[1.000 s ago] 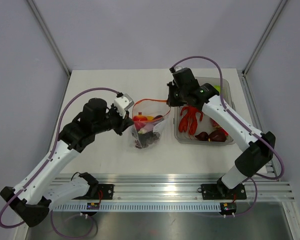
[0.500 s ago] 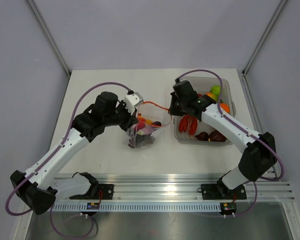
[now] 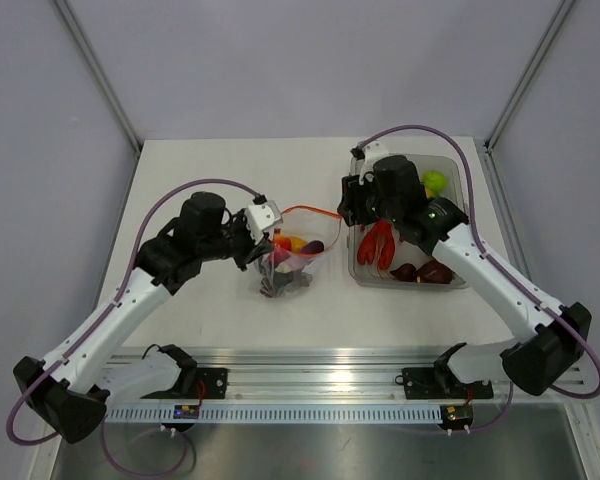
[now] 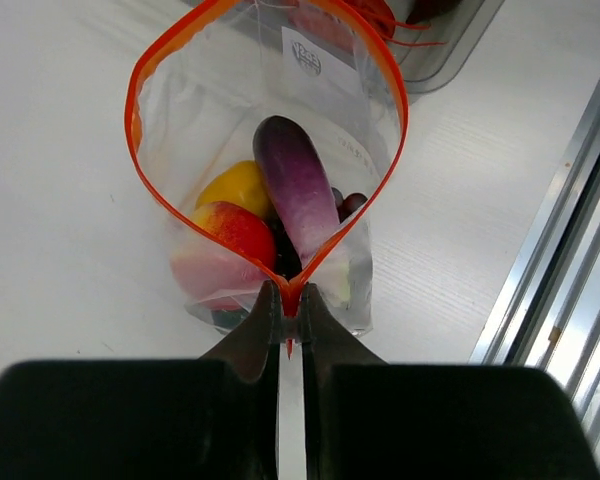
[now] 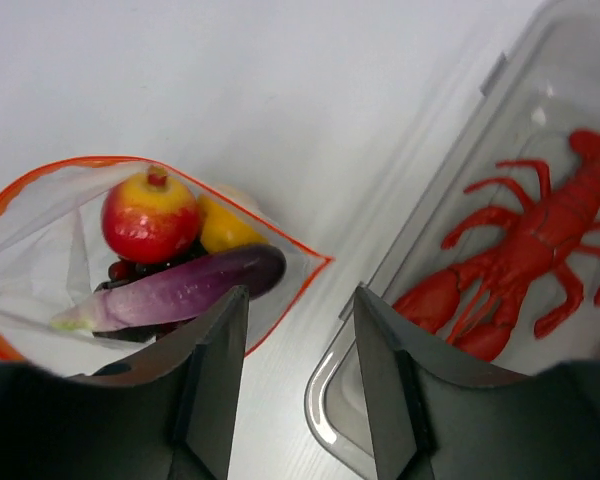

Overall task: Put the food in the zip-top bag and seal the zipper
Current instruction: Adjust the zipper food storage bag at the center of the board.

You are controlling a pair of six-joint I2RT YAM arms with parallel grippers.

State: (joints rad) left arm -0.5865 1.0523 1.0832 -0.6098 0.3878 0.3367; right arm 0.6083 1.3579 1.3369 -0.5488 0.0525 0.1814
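Left gripper (image 4: pixel 288 303) pinches one corner of the thin red-orange zipper strip (image 4: pixel 395 100), holding the floppy clear plastic bag (image 3: pixel 298 265) agape midway across the white table (image 3: pixel 200 170). Inside: long purple eggplant (image 4: pixel 295 185), red pomegranate (image 5: pixel 150 215), yellow fruit (image 4: pixel 238 187). Right gripper (image 5: pixel 295 325) hovers above, fingers (image 5: pixel 215 370) spread, empty. A red toy lobster (image 5: pixel 525 255) and more sit in the rigid clear tub (image 3: pixel 458 172) near the right edge. I'd judge loading partway, sealing undone.
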